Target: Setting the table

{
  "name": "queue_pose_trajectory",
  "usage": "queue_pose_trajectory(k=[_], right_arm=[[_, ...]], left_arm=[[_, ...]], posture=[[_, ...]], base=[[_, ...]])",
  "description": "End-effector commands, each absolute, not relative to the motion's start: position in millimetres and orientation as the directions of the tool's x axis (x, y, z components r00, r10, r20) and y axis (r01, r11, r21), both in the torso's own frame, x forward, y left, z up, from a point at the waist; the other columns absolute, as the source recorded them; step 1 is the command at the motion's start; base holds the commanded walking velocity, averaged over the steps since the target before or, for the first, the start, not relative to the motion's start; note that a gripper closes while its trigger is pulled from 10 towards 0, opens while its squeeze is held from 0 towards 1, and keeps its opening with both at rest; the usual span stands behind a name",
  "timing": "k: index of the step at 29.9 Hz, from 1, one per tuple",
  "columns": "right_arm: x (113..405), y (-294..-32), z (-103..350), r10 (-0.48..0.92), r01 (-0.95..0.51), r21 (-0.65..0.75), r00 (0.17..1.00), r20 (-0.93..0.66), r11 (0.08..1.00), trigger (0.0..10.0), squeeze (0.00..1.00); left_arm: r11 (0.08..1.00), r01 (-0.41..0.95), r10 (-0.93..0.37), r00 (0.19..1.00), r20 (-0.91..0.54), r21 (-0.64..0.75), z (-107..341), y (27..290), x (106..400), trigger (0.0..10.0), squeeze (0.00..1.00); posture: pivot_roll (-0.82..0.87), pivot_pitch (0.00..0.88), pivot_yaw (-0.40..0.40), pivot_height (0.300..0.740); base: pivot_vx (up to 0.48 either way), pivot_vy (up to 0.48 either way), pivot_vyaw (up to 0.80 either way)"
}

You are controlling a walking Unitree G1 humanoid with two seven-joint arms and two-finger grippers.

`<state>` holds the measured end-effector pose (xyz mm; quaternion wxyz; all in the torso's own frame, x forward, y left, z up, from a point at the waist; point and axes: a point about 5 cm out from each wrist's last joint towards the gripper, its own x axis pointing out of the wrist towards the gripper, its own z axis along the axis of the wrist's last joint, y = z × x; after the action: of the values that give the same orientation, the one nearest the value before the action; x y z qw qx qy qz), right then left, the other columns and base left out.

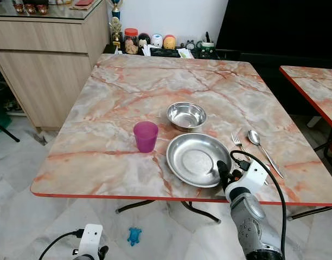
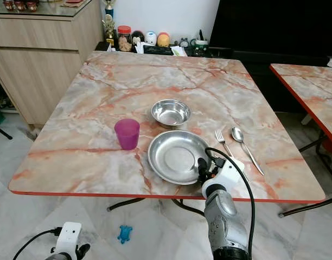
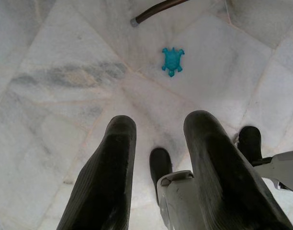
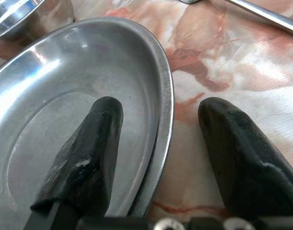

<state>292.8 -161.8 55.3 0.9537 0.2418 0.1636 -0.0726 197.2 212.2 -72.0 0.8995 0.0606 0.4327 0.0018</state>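
The pink-veined marble tabletop (image 1: 117,108) carries a round steel plate (image 1: 196,158) near its front edge; the right gripper (image 4: 161,139), fingers spread, straddles its rim. Behind sits a small steel bowl (image 1: 186,115), a purple plastic cup (image 1: 146,136) left, fork (image 1: 237,142) and spoon (image 1: 258,143) right. Left gripper (image 3: 158,158) hangs open above the floor.

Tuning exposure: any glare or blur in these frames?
Left eye view: sharp, highlights on the steel bowl and plate. Right wrist view: bright glare on the plate, top edge soft, right gripper open astride the rim. Left wrist view: evenly lit, turtle toy crisp.
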Motion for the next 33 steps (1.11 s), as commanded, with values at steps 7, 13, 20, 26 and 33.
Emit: queue_pose_trajectory(k=[7, 13, 20, 26, 33], right_arm=[[289, -159, 53, -0.051, 0.216, 0.441, 0.933, -0.356, 0.871, 0.8, 0.00], [291, -153, 53, -0.031, 0.195, 0.438, 0.935, -0.353, 0.877, 0.2, 0.00], [294, -150, 59, -0.010, 0.159, 0.449, 0.949, -0.316, 0.879, 0.0, 0.00], [292, -154, 59, -0.032, 0.173, 0.433, 0.949, -0.314, 0.884, 0.0, 0.00], [271, -168, 69, -0.123, 0.217, 0.405, 0.962, -0.244, 0.888, 0.0, 0.00]], left_arm=[[0.990, 0.069, 0.057, 0.610, -0.790, 0.125, -75, 211, 192, 10.0, 0.00], [0.989, 0.072, 0.061, 0.609, -0.791, 0.132, -75, 211, 192, 10.0, 0.00], [0.988, 0.070, 0.066, 0.611, -0.789, 0.137, -75, 212, 192, 10.0, 0.00], [0.988, 0.074, 0.064, 0.612, -0.789, 0.138, -75, 211, 193, 10.0, 0.00], [0.988, 0.075, 0.062, 0.614, -0.786, 0.137, -75, 212, 192, 10.0, 0.00]], posture=[[0.09, 0.007, -0.081, 0.740], [0.10, 0.007, -0.081, 0.740], [0.09, 0.006, -0.081, 0.740], [0.09, 0.005, -0.079, 0.740], [0.09, 0.000, -0.084, 0.740]], base=[[0.000, 0.000, 0.00], [0.000, 0.000, 0.00], [0.000, 0.000, 0.00], [0.000, 0.000, 0.00], [0.000, 0.000, 0.00]])
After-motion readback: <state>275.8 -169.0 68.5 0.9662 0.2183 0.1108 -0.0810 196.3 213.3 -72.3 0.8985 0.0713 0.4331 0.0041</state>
